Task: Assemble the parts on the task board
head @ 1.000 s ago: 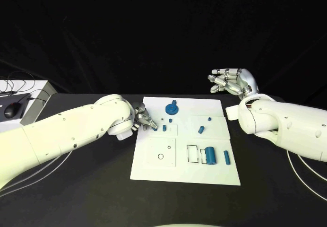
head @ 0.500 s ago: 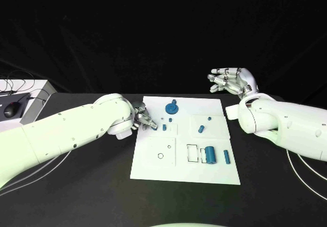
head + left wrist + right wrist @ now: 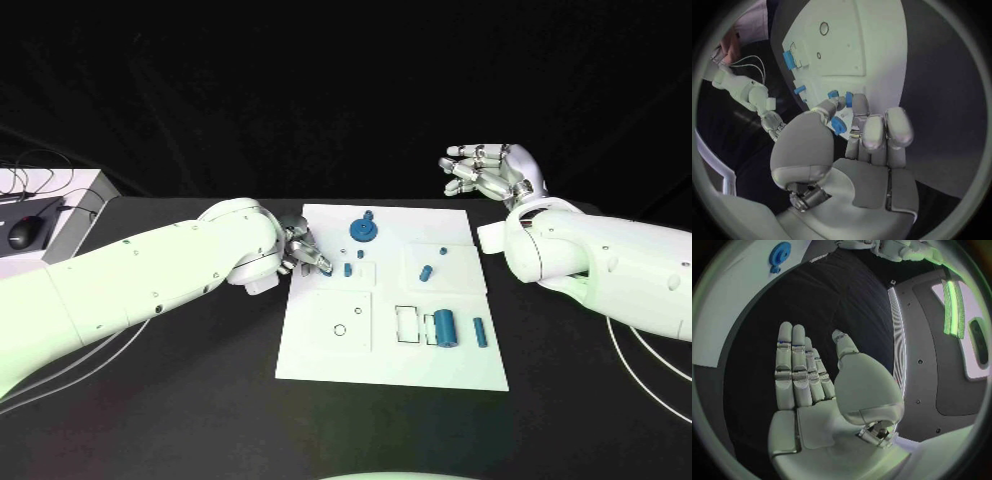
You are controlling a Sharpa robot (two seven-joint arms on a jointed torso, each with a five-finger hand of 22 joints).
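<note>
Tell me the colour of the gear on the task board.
Blue. The gear sits near the far edge of the white task board, clearest in the head view.

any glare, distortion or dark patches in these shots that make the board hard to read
Head view: task board evenly lit and legible, the black table and backdrop merge into darkness. Left wrist view: fisheye bends the board's edges, the left hand covers part of it. Right wrist view: the right hand is greenish lit, a bright strip glares beside it.
</note>
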